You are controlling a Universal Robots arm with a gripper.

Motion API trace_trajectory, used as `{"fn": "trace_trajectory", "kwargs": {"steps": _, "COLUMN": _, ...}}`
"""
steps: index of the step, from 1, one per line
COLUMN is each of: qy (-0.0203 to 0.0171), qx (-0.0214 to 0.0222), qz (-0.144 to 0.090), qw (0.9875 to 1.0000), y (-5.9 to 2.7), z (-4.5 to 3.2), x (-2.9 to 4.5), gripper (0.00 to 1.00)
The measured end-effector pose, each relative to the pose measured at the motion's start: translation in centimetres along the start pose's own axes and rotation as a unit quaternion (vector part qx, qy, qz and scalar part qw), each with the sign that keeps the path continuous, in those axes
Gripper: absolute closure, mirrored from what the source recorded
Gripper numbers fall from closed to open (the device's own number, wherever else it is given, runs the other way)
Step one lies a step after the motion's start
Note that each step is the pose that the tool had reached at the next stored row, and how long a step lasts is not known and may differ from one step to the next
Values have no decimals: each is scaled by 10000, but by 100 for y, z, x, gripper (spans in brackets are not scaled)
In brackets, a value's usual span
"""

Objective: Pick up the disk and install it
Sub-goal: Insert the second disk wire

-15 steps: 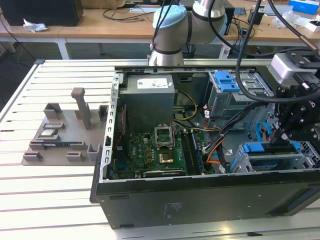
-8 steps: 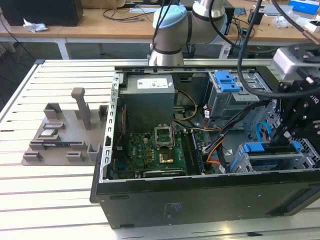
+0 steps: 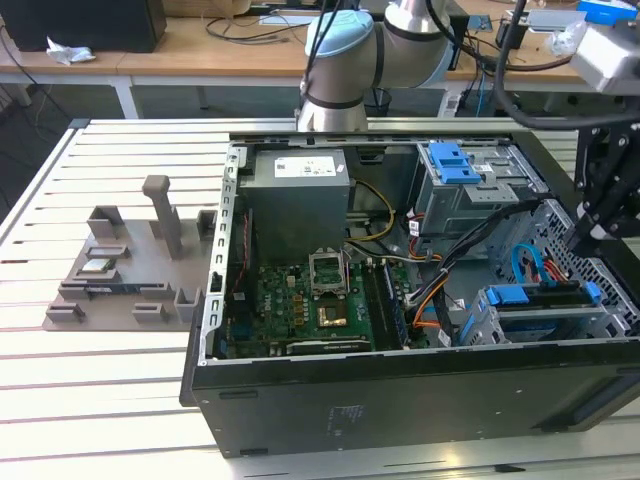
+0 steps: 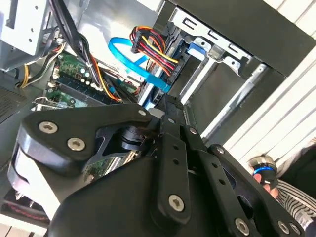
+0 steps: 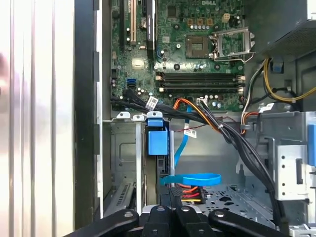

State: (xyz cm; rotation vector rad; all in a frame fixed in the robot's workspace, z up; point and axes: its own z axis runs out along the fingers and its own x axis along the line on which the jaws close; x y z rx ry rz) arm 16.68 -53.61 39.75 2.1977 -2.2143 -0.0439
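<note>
The disk [image 3: 540, 297] sits on edge in the drive cage [image 3: 560, 325] at the front corner of the open computer case, on the exterior view's right, with blue rails at both ends. In the first wrist view its dark narrow edge [image 5: 163, 170] runs below a blue tab [image 5: 158, 141]. My gripper [image 3: 573, 242] hangs just above that cage, apart from the disk, beside a blue data cable [image 3: 527, 265]. Its black linkages lie close together in both wrist views, and the gripper [image 5: 170, 197] looks shut with nothing in it.
The case [image 3: 400, 400] lies on a slatted white table [image 3: 100, 380]. Inside are the motherboard [image 3: 310, 310], a grey power supply [image 3: 298, 195], an upper bay with a blue latch [image 3: 455, 162] and cable bundles [image 5: 227, 133]. A grey fixture [image 3: 130, 260] stands at the exterior view's left.
</note>
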Motion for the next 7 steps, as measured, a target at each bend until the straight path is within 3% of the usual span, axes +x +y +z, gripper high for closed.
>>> {"fn": "trace_trajectory", "kwargs": {"steps": 3, "qy": -1, "qx": 0, "qz": 0, "qw": 10000, "y": 4, "z": -98, "x": 0, "gripper": 90}}
{"fn": "trace_trajectory", "kwargs": {"steps": 7, "qy": -7, "qx": 0, "qz": 0, "qw": 10000, "y": 4, "z": -115, "x": -1, "gripper": 90}}
